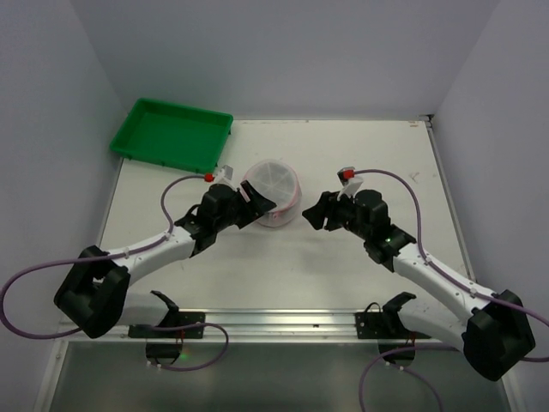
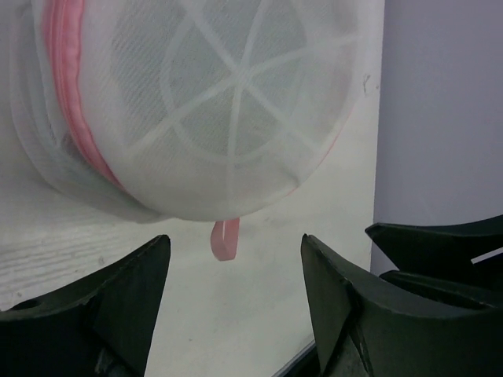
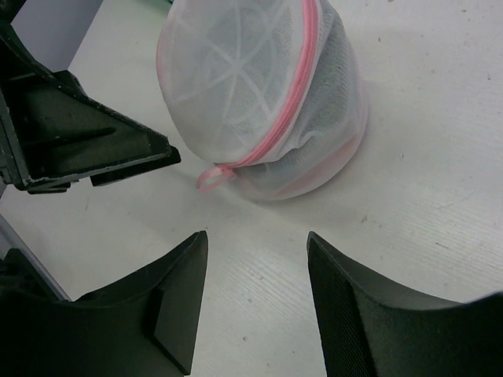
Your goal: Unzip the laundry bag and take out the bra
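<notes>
The laundry bag [image 1: 274,193] is a round white mesh dome with a pink zipper rim, resting on the table's middle. It fills the top of the left wrist view [image 2: 212,102], a pink loop [image 2: 225,239] hanging under it. In the right wrist view the bag [image 3: 263,94] is zipped shut, its pink pull loop [image 3: 214,177] at the near left. My left gripper [image 1: 260,207] is open, right at the bag's left side; its fingertips [image 2: 157,255] straddle the loop from a short way off. My right gripper [image 1: 315,213] is open and empty, a little right of the bag. The bra is hidden inside.
A green rectangular tray [image 1: 171,133] stands at the back left corner of the white table [image 1: 343,266]. Grey walls close in on the left, back and right. A metal rail [image 1: 274,322] runs along the near edge.
</notes>
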Controlling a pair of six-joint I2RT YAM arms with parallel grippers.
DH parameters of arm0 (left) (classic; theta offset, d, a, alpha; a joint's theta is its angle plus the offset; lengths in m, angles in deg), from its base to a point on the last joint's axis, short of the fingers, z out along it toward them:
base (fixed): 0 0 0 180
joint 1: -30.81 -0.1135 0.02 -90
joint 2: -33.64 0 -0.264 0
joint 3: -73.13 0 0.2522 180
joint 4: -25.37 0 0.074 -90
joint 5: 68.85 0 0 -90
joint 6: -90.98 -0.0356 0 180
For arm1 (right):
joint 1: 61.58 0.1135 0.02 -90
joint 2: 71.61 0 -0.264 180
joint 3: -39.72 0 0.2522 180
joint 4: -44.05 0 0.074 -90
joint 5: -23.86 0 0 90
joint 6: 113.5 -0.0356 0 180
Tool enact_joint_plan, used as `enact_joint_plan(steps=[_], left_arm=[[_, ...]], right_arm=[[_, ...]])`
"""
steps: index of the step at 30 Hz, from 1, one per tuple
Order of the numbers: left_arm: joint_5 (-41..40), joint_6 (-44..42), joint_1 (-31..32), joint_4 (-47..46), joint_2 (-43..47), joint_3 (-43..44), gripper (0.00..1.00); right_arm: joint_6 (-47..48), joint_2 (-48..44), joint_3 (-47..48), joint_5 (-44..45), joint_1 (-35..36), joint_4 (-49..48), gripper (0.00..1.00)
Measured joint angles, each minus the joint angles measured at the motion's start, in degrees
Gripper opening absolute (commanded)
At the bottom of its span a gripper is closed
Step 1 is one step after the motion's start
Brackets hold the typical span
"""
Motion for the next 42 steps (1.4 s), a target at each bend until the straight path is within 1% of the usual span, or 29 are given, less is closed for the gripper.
enact_joint_plan(steps=[6, 9, 15, 21, 24, 25, 27, 28, 31, 33, 36, 39, 42], left_arm=[[-2.71, 1.27, 0.00, -7.76, -2.73, -1.90, 0.66], [-3.17, 1.73, 0.00, -9.11, -4.13, -2.67, 0.66], [-4.50, 1.90, 0.00, -10.78, -4.20, -4.26, 0.65], [-5.60, 1.90, 0.00, -13.79, -6.29, -4.63, 0.61], [-5.95, 1.92, 0.00, -15.43, -8.24, -4.68, 0.54], [-6.14, 1.95, 0.00, -15.98, -8.72, -4.72, 0.43], [-6.73, 2.08, 0.00, -17.44, -9.22, -5.20, 0.32], [-7.04, 2.03, 0.00, -18.08, -9.29, -5.57, 0.20], [-7.65, 1.81, 0.00, -18.86, -9.27, -6.01, 0.00], [-7.85, 0.68, 0.00, -17.75, -8.72, -5.68, 0.00], [-8.57, -1.79, 0.00, -11.02, -7.08, -2.21, 0.00], [-10.10, -4.81, 0.00, -1.18, -4.28, 4.63, 0.00], [-11.26, -7.15, 0.00, 5.60, -2.32, 10.71, 0.00]], right_arm=[[0.48, -1.22, -0.04, -1.31, 0.00, 0.00, 0.56], [0.70, -1.77, -0.07, -1.55, 0.00, 0.00, 0.56], [0.81, -2.43, -0.63, -2.47, 0.00, -0.02, 0.56], [0.85, -2.49, -0.70, -2.95, 0.00, 0.00, 0.56], [1.09, -2.62, -0.70, -3.10, 0.00, 0.02, 0.56], [1.25, -2.71, -0.70, -3.19, 0.00, 0.04, 0.56], [1.70, -3.02, -0.70, -3.26, 0.00, 0.39, 0.56], [1.92, -3.10, -0.70, -3.34, 0.02, 0.59, 0.55], [2.97, -3.21, -0.68, -3.37, 0.35, 1.38, 0.55], [4.31, -3.21, -0.55, -3.04, 1.20, 2.14, 0.55], [7.28, -2.89, 0.48, -0.83, 4.02, 2.99, 0.55], [10.29, -0.37, 3.32, 2.49, 7.91, 2.84, 0.55], [13.57, 3.10, 5.84, 6.69, 11.91, 1.42, 0.51]])
